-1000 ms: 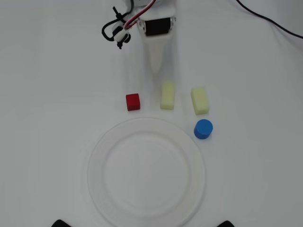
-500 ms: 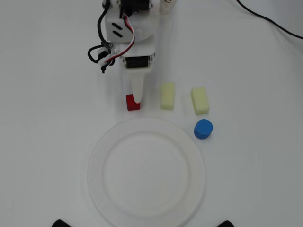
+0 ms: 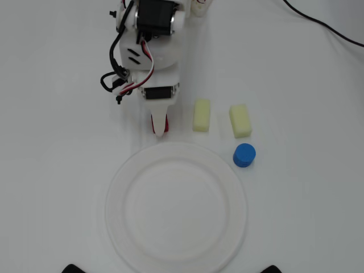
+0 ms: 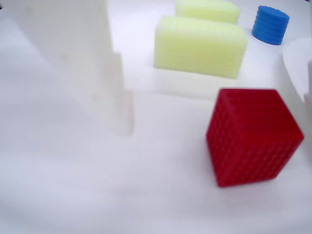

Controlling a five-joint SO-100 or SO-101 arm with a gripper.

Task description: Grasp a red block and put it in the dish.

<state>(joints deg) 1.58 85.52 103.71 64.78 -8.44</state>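
Observation:
The red block (image 4: 251, 136) is a small red cube on the white table, close in the wrist view; from overhead only a red sliver (image 3: 166, 122) shows beside the white finger. My gripper (image 3: 161, 131) points down at the table just above the dish's far rim. In the wrist view the gripper (image 4: 214, 112) is open: one white finger (image 4: 83, 58) stands left of the cube with a gap, and the other barely shows at the right edge. The dish (image 3: 116, 187) is a large white plate below the gripper, empty; its rim (image 4: 295, 63) shows at the right.
Two pale yellow oblong blocks (image 3: 201, 115) (image 3: 240, 120) lie right of the gripper, and also show in the wrist view (image 4: 200, 46) (image 4: 207, 9). A blue cylinder (image 3: 244, 154) (image 4: 270, 24) stands by the dish's upper right rim. A black cable (image 3: 324, 25) crosses the top right.

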